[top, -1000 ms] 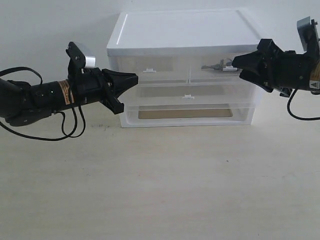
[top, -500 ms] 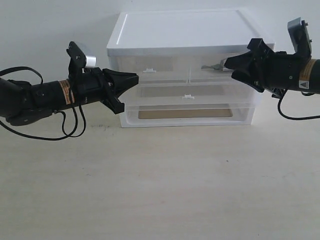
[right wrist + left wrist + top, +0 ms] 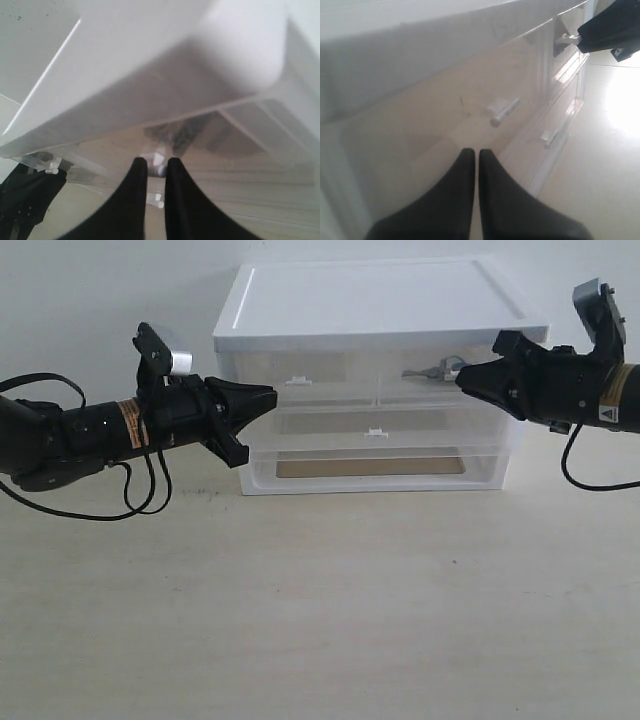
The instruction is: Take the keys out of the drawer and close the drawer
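Clamping shut from about half open, the right gripper (image 3: pixel 463 378) is pinching the tab handle (image 3: pixel 159 161) of the drawer (image 3: pixel 420 393), readying a pull; the keys (image 3: pixel 432 370) are lying inside it, the left gripper (image 3: pixel 268 393) hovering clenched, empty

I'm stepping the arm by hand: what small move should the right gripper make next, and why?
Probably pull straight back, away from the cabinet. The right gripper looks closed on the tab handle of the drawer, which sits fully in with the keys inside.
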`<state>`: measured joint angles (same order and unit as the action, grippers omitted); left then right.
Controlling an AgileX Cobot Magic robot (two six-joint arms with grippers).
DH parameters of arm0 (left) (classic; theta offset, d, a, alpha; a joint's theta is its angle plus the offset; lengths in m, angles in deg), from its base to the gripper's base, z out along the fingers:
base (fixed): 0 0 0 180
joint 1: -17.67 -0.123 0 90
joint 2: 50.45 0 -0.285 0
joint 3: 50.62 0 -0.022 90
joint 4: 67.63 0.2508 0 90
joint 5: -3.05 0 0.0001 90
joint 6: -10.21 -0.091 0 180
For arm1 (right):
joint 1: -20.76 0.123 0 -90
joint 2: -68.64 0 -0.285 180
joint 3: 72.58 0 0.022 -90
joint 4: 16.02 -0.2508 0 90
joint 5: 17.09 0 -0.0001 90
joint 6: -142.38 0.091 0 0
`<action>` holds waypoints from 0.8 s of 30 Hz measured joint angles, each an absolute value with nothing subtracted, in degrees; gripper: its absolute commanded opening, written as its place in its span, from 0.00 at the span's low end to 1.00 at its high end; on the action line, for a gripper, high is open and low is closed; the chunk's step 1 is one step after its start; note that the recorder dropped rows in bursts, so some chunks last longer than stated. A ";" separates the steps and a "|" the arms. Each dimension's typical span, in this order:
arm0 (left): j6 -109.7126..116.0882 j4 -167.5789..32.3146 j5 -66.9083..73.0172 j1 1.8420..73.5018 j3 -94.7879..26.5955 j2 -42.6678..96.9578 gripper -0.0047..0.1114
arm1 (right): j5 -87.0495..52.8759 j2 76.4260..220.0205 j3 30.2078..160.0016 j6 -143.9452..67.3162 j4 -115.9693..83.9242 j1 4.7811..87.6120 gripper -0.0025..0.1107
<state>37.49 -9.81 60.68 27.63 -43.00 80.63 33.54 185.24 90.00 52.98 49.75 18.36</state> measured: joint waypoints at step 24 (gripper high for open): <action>33.67 -13.03 60.03 29.70 -43.00 80.63 0.08 | 38.20 173.14 71.50 44.88 50.98 17.37 0.02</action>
